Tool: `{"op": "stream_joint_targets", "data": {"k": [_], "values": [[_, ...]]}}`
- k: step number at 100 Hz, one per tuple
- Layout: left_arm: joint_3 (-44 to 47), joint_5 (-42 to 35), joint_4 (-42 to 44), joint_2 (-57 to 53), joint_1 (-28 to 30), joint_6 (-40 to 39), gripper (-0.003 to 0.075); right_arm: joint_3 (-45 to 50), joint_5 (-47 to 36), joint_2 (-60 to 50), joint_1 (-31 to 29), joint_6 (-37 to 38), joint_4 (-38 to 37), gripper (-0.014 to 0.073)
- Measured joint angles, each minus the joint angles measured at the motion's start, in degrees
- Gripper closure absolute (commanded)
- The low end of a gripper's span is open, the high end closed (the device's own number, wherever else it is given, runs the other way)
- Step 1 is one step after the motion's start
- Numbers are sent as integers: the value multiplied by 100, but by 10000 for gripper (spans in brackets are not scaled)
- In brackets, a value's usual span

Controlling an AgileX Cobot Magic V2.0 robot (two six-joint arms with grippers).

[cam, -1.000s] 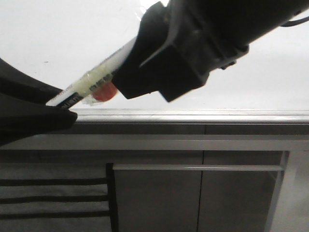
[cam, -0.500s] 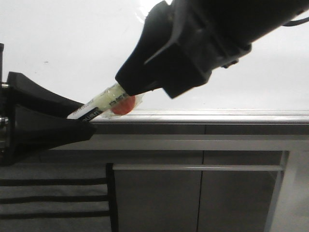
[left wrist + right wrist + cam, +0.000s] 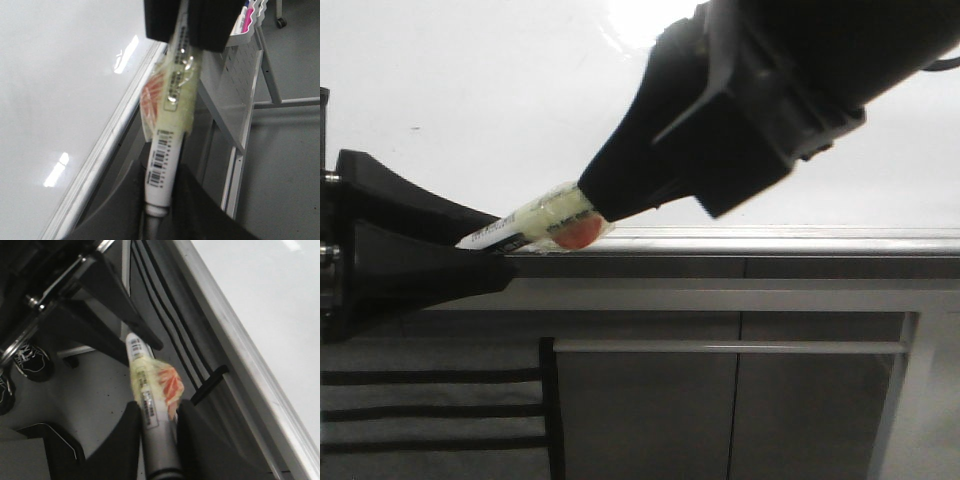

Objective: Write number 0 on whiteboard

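The marker pen [image 3: 535,222] is clamped at both ends, by the right gripper [image 3: 159,427] and the left gripper [image 3: 162,200], beside the whiteboard [image 3: 470,90]; no number 0 is seen, so uncapping should be done with a straight pull.

Grey floor shows below the whiteboard straight ahead of me, with a long metal frame bar [image 3: 730,347] across it and a dark chair back [image 3: 440,410] with black slats off to my left. Floor [image 3: 285,165] is plain grey, and there's a white perforated metal rack [image 3: 235,95] on thin legs holding some coloured stuff up top. Lighting's bright overhead.
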Motion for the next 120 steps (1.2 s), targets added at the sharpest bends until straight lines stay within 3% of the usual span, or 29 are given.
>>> {"op": "stream_joint_targets", "data": {"k": [14, 21, 37, 45, 77, 91, 105, 120], "values": [[0, 3, -33, 20, 0, 68, 701, -14, 103, 0, 17, -47, 9, 668], [0, 3, -56, 20, 0, 81, 599, -14, 103, 0, 26, -59, 9, 668], [0, -208, -355, 8, 0, -112, 263, 0, 19, 0, -62, -33, -45, 668], [0, -274, -500, 8, 0, -151, 199, 12, -78, 0, -89, -9, -81, 668], [0, -224, -616, -581, 0, -196, 207, 12, -126, -24, -89, -6, -94, 668], [0, 391, -616, -1461, -14, -196, 216, 20, -162, -257, -89, 5, -146, 668], [4, 1314, -872, -2731, -169, -220, 360, 20, -162, -478, -89, 5, -156, 668], [13, 2488, -1276, -4008, -262, -238, 641, 20, -162, -594, -89, 5, -166, 668]]}}
